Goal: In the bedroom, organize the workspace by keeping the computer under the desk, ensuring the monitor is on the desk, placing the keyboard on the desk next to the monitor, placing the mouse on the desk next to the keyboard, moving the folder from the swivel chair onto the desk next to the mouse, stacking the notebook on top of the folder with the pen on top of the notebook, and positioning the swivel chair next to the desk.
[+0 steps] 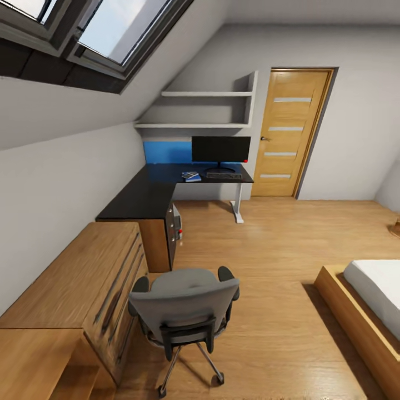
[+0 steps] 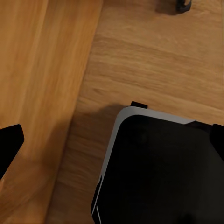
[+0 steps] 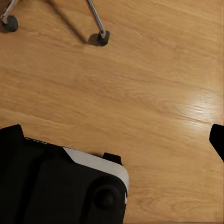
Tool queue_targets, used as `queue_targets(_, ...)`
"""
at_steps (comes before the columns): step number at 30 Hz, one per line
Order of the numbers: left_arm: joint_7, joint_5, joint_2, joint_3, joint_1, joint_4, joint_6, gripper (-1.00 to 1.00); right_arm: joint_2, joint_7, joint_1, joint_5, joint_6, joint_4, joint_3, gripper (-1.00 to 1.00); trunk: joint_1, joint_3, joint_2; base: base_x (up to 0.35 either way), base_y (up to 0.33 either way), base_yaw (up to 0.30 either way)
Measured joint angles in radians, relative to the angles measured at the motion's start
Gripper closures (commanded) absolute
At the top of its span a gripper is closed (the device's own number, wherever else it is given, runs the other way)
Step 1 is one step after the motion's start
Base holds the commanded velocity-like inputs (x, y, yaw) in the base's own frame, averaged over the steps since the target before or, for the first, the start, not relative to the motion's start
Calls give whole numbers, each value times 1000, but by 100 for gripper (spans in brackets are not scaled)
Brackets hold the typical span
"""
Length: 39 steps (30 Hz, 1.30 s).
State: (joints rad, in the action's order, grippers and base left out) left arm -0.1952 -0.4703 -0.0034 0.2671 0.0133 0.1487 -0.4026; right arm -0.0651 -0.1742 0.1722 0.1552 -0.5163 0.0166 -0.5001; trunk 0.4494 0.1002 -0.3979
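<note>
From my head camera I see an attic bedroom with a sloped ceiling and wooden floor (image 1: 266, 289). Nearest to me stands the grey upholstered swivel chair (image 1: 186, 308) with black padded armrests and a chrome star base on casters, its tall back turned toward me. It sits just beside a wooden cabinet (image 1: 83, 283) with long metal bar handles on my left, well apart from the far end of the table.

The L-shaped table (image 1: 147, 194) with a glossy black top runs along the left wall and turns across the far wall. On its far section the wide black flat monitor (image 1: 221, 150) stands upright on its stand. The slim keyboard (image 1: 224, 175) lies just in front of the monitor. Left of the keyboard is a small stack with a bright blue folder (image 1: 191, 179) at the bottom; the items on it are too small to tell apart. The light grey computer tower (image 1: 176, 222) sits under the table beside the drawers. A wooden door (image 1: 289, 133) is on the far wall, and a bed (image 1: 366, 300) lies to my right.

My left wrist camera looks down at floor and the robot's black base, as does my right wrist camera, which also catches two chair casters (image 3: 100, 38). Dark tips show at both wrist views' edges; I cannot tell whether either tool is spread or pressed together.
</note>
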Motion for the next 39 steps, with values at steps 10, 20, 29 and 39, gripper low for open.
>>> queue_targets(10,0,0,0,0,0,0,0,-100,1,0,0,0,0,0,0,-100,0,4,0,0,105,-276)
queue_targets(20,0,-2,0,-2,0,0,-1,-100,0,0,0,1,1,0,1,-100,0,7,0,0,161,-254)
queue_targets(29,0,-2,0,-3,0,0,-2,-100,-2,-1,0,4,2,0,1,-100,0,11,0,0,16,-80)
queue_targets(39,0,-2,0,-1,0,1,-4,-100,-3,-2,0,5,4,1,1,-100,0,12,0,0,2,-9)
